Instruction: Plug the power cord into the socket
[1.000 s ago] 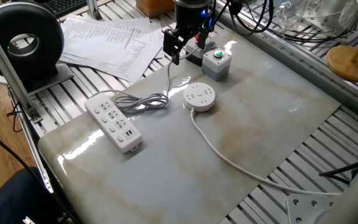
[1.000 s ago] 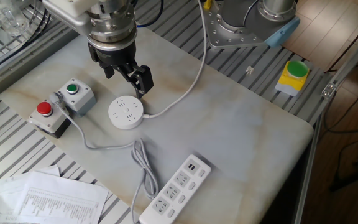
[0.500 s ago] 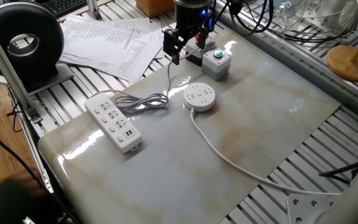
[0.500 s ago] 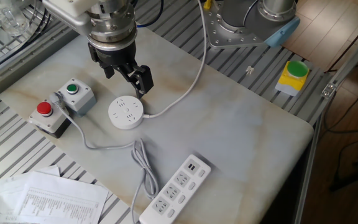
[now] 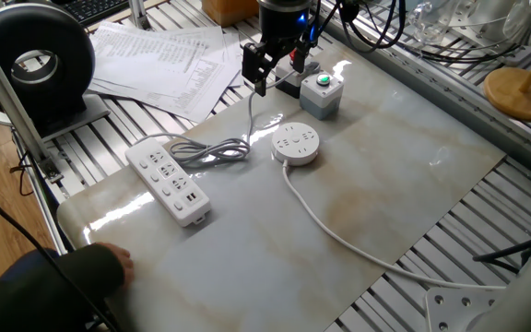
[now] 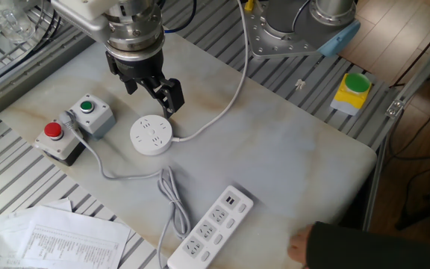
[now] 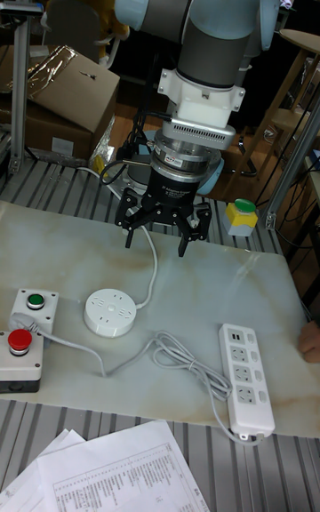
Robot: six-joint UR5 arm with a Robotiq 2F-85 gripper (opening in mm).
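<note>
The power cord point(image 5: 212, 152) point(image 6: 169, 187) point(image 7: 173, 352) is a thin grey cable looped beside the long white power strip point(image 5: 167, 180) point(image 6: 211, 224) point(image 7: 244, 379). Its far end runs to the button boxes, where I cannot make out the plug clearly. The socket point(image 5: 295, 145) point(image 6: 151, 134) point(image 7: 111, 312) is a round white puck lying flat, with its thicker white cable trailing away. My gripper point(image 5: 267, 72) point(image 6: 152, 90) point(image 7: 158, 241) hovers just behind the socket, open and empty.
A green button box point(image 6: 88, 112) point(image 7: 34, 308) and a red one point(image 6: 54, 138) point(image 7: 20, 352) stand left of the socket. Papers point(image 5: 164, 55) lie off the slab. A yellow box point(image 6: 349, 91) sits at the far corner. A person's hand point(image 5: 109, 266) point(image 6: 301, 245) rests at the table edge near the strip.
A person's sleeved hand has come into view at the table edge near the power strip. The arm, cord and socket have not moved.
</note>
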